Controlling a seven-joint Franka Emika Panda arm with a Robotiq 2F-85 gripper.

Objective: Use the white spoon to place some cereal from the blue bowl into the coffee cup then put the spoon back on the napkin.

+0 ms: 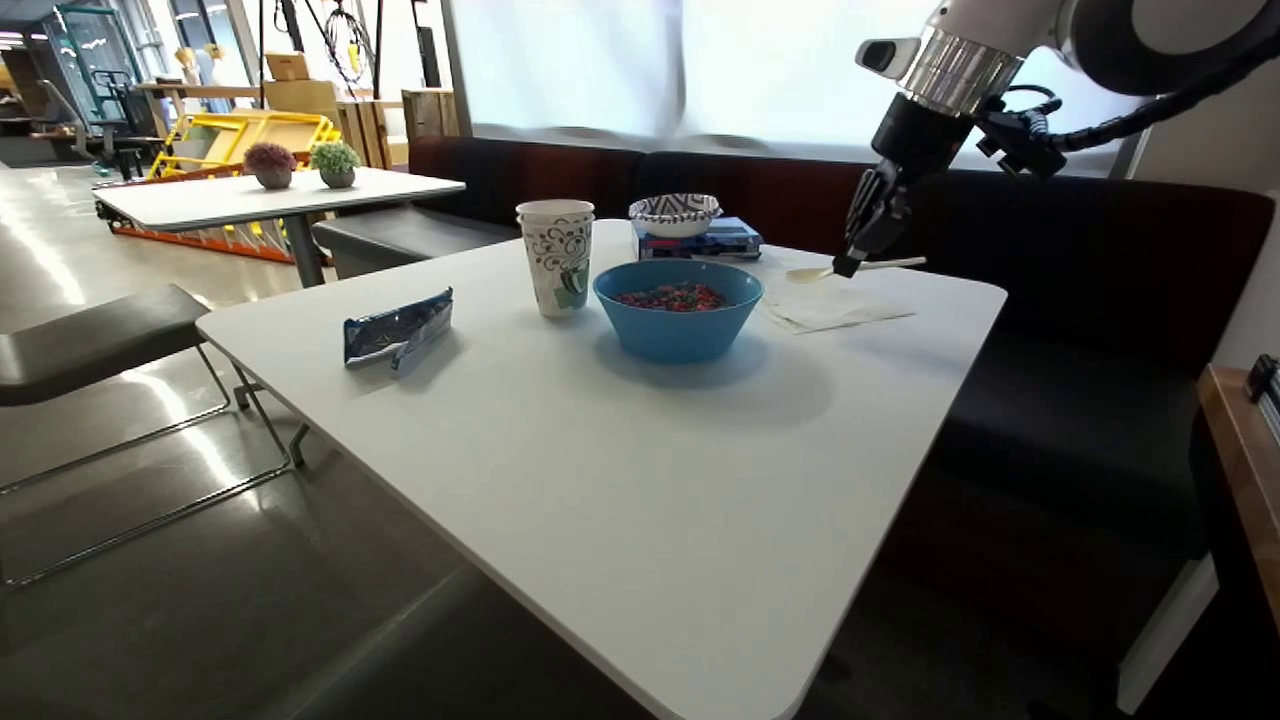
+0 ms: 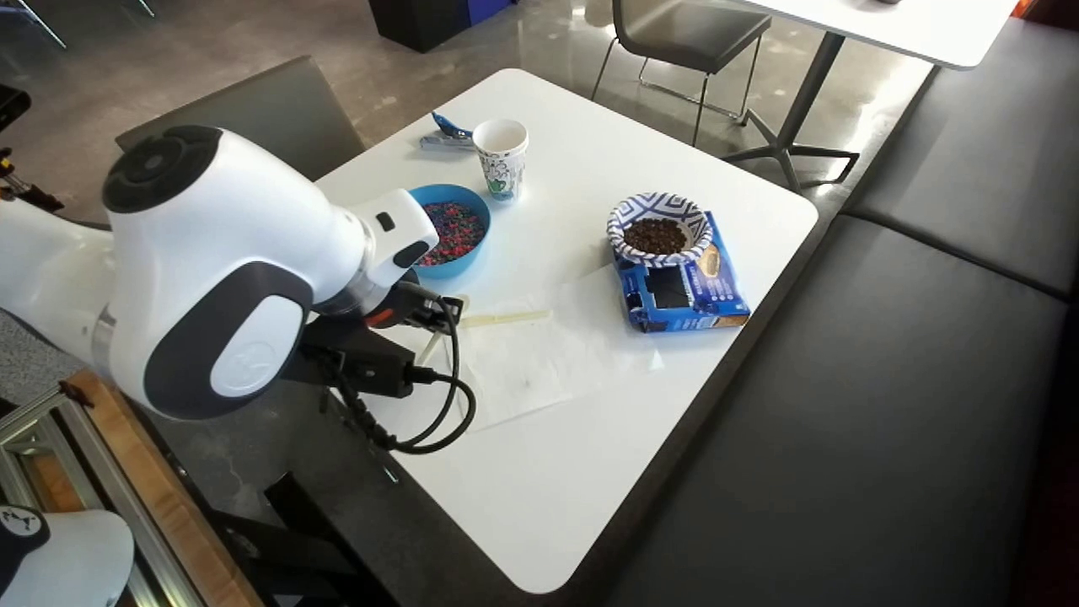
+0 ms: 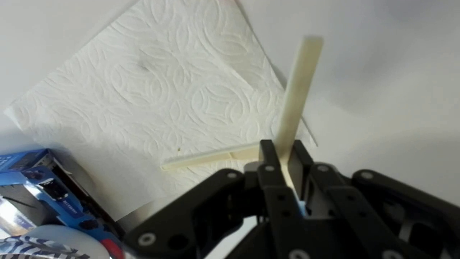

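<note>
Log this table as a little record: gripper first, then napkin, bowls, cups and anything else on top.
Gripper: closed on the white spoon
Paper napkin: on the table, second off-white utensil lying on it, its end hidden
Blue bowl: holds multicolored cereal
Patterned bowl: holds small brown pieces; sits on the blue box
Coffee cups: apparently two nested, upright; inside bottom not visible
Blue packet: on the table

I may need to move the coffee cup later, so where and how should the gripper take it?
Probably pinch the coffee cup by its rim, from straight above: it stands upright, mouth open, so one jaw could go inside the wall, one outside. Choose the side away from the nearby blue bowl. The gripper, holding the white spoon, must release that first.
</note>
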